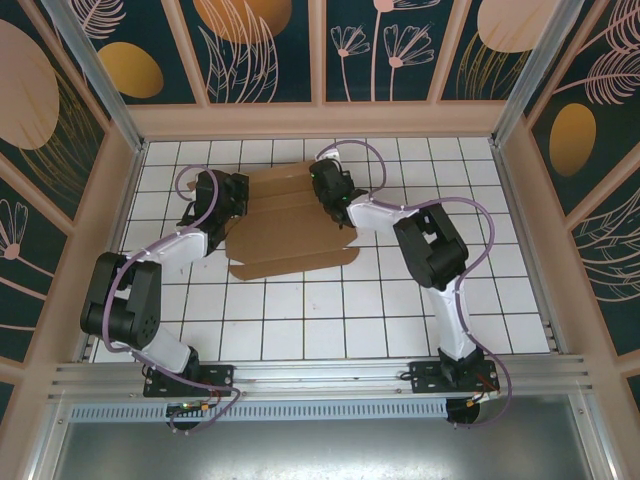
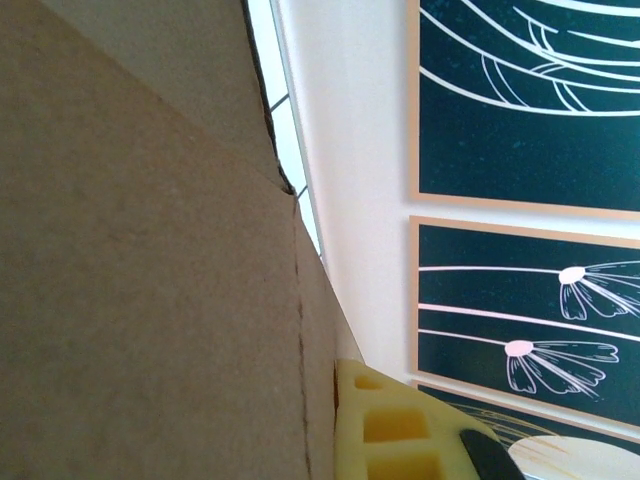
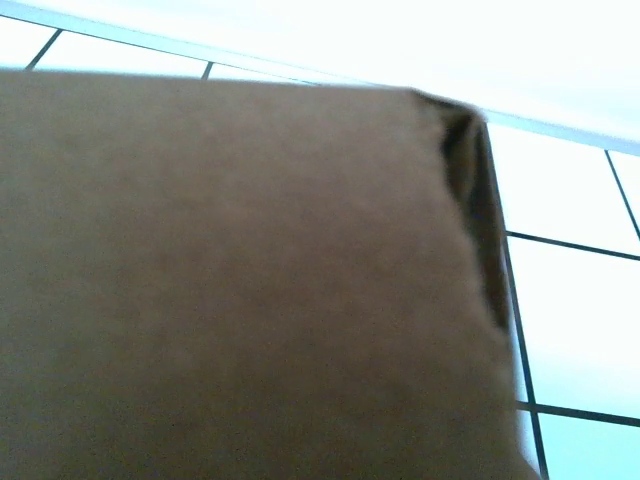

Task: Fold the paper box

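Observation:
The paper box (image 1: 290,235) is a flat brown cardboard sheet with creases and flaps, lying at the middle back of the tiled table. My left gripper (image 1: 232,205) is at its left edge. In the left wrist view the cardboard (image 2: 150,300) lies tight against my yellow finger pad (image 2: 395,430), and the jaws are shut on it. My right gripper (image 1: 328,195) is at the sheet's upper right part. In the right wrist view the cardboard (image 3: 250,280) hides the fingers, so their state is unclear.
The white tiled table (image 1: 330,320) has bare tiles in front of the sheet and to both sides. Low beige walls (image 1: 320,120) and an aluminium frame enclose it. Both arm bases stand at the near edge.

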